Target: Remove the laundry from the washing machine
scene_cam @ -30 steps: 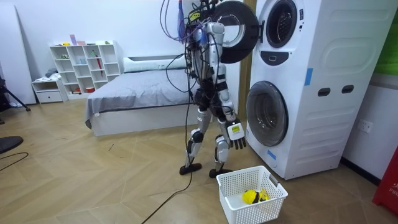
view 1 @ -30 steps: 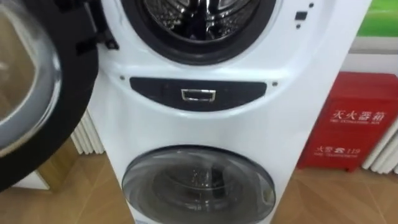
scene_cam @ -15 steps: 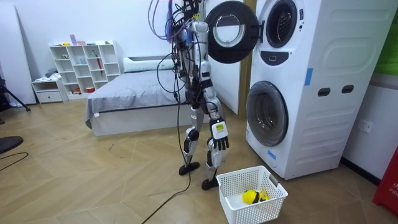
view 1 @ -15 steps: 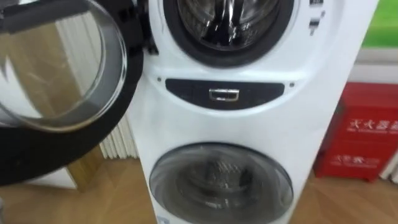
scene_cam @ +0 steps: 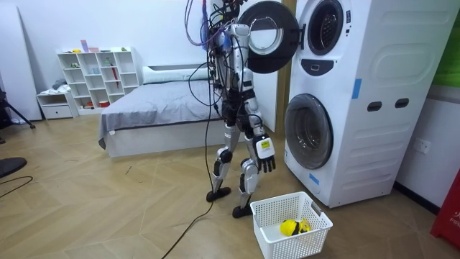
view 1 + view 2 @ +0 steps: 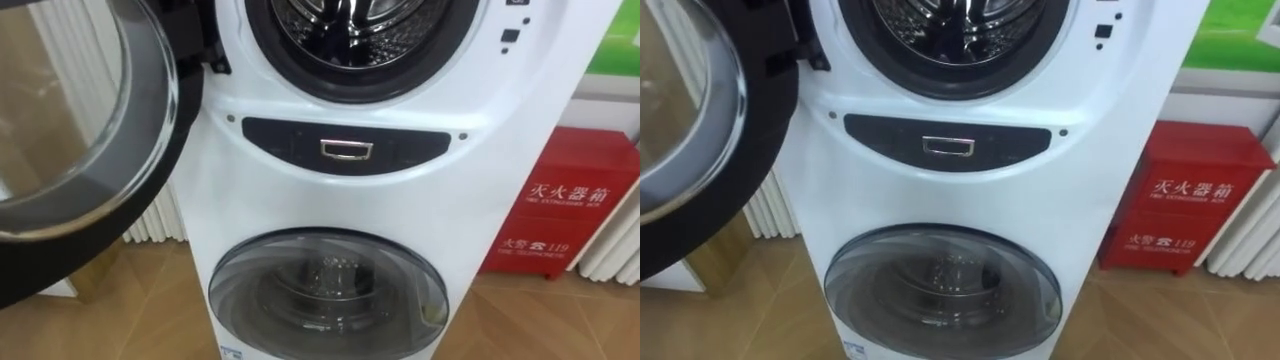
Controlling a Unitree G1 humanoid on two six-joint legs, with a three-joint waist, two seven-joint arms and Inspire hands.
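Washing machine (image 6: 400,200), upper door (image 6: 70,120) open, right hand (image 5: 264,151) hanging relaxed, empty

A slim frame of silver-grey and black segments is seen in the room view, ending in black feet. A tangled bundle of blue, purple and black cables is carried at the head and shoulders. The right hand (image 5: 265,155) is dark-fingered, and a white tag with a yellow mark is fixed to its back.
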